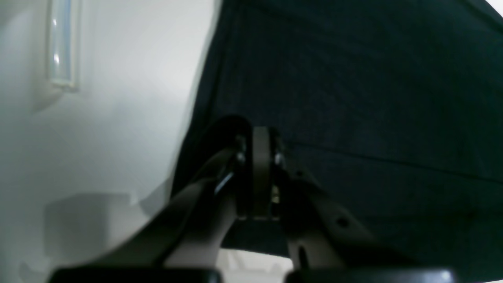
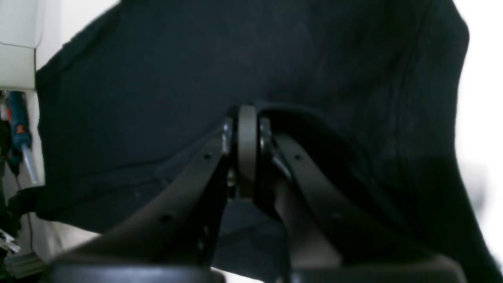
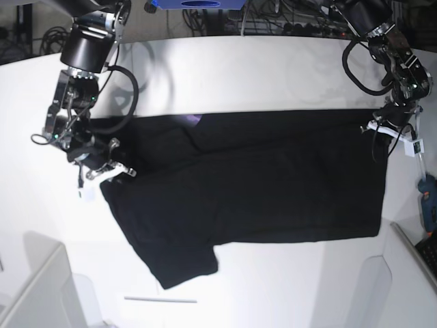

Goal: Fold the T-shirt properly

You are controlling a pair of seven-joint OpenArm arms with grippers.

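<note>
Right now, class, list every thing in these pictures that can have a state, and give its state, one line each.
Large black cloth T-shirt: lying on the white table, plain side up, top part folded over, one sleeve spread towards the near edge, both upper corners pinched.
Left gripper: shut on the T-shirt.
Right gripper: shut on the T-shirt.
White table: bearing the T-shirt.

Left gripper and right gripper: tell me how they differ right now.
The left gripper holds the T-shirt at its straight corner on the base view's right; the right gripper holds the sleeve end on that view's left, where cloth bunches. Both are shut on black cloth above the white table.
</note>
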